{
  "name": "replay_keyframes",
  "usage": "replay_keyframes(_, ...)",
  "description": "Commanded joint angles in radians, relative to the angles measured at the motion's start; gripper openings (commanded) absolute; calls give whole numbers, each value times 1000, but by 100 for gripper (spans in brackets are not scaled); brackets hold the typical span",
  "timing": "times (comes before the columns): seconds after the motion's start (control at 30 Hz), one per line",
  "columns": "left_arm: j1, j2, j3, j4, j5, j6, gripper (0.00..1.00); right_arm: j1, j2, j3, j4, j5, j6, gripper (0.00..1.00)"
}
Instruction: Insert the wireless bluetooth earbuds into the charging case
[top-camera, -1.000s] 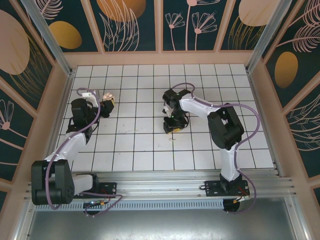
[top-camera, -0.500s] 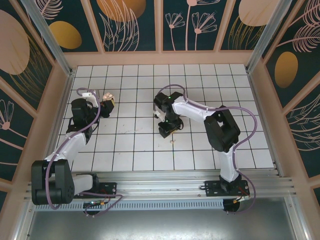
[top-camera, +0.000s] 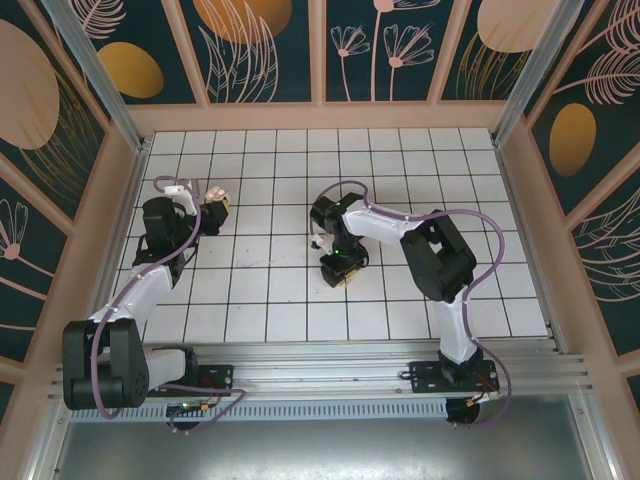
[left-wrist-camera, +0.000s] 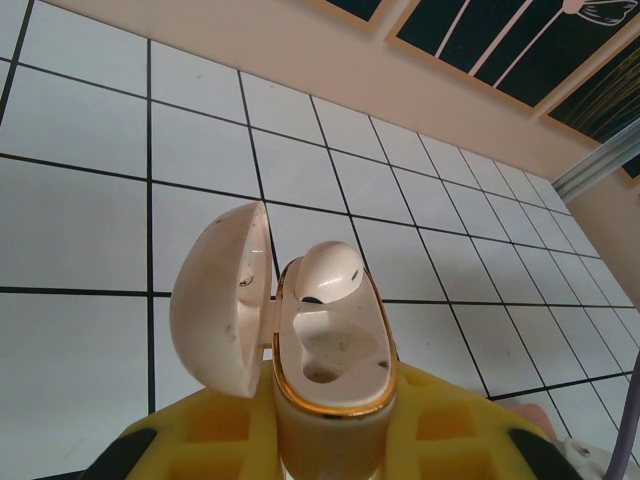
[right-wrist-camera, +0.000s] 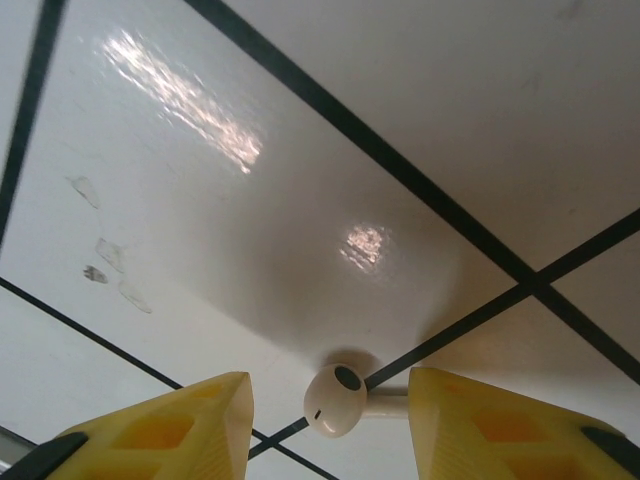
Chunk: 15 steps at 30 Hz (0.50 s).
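The left hand (left-wrist-camera: 330, 445) is gripping the open charging case (left-wrist-camera: 335, 350), one earbud (left-wrist-camera: 322, 272) sitting inside. Well right of the case, the open right hand (right-wrist-camera: 328, 390) is straddling a second earbud (right-wrist-camera: 334, 402) on the worktop (right-wrist-camera: 250, 200).

Pale earbud (right-wrist-camera: 335, 400) on white tile (right-wrist-camera: 300, 230); charging case (left-wrist-camera: 330, 350) lid open, another earbud (left-wrist-camera: 328, 272) seated inside

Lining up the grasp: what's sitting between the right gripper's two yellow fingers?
One earbud, lying on the white tile across a black grout line, seen in the right wrist view.
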Motion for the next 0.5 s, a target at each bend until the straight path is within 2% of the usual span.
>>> replay_keyframes(0.0,5,-6,29,2,13,8,11,-2,-8,-41,0,-20,-7,45)
replay_keyframes(0.47,4,-1,31,3,15,0,11,23,-71,-119,-6,-83,54,40)
